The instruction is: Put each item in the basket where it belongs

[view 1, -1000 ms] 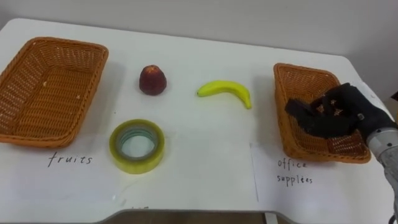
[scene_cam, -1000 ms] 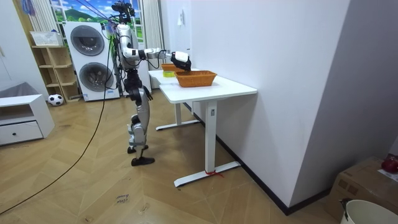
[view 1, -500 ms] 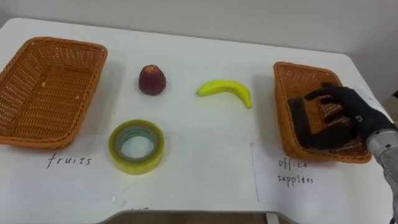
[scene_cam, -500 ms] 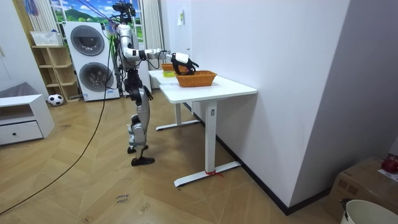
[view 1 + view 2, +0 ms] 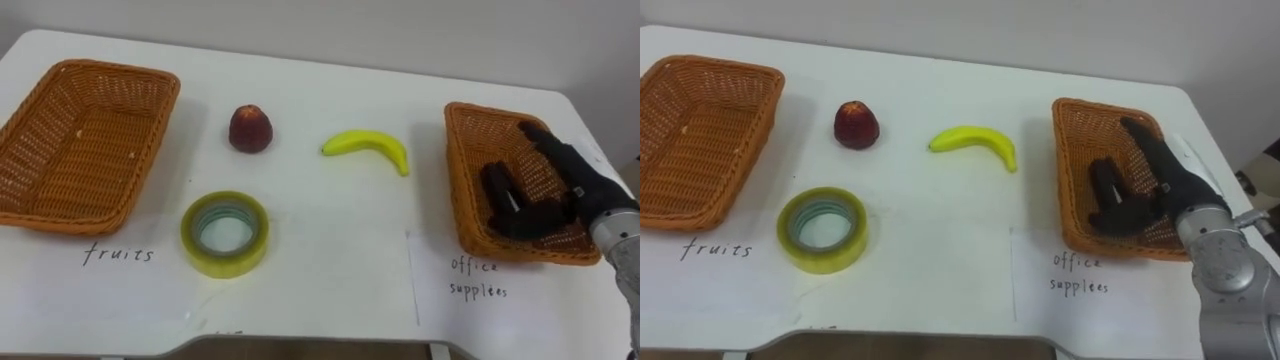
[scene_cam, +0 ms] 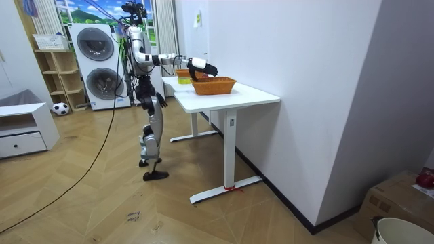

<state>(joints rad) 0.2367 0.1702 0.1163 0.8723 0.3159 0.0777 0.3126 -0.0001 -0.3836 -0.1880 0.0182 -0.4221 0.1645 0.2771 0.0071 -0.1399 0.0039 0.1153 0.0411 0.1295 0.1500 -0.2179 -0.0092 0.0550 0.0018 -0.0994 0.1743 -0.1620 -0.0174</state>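
Office-supplies basket [image 5: 455, 175] lies under your spread, empty right hand [image 5: 565, 180]; a low withdrawal could snag its rim and drag it.

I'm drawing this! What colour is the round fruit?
Dark red round fruit, best in left eye view.

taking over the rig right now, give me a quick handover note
Right hand: open, fingers spread over the office supplies basket, holding nothing.
Done: a dark item lies in that basket below the hand; I cannot tell what it is.
Fruits basket: no fruit in it.
Left: red fruit and banana to the fruits basket, tape roll to office supplies. All three sit on the table.
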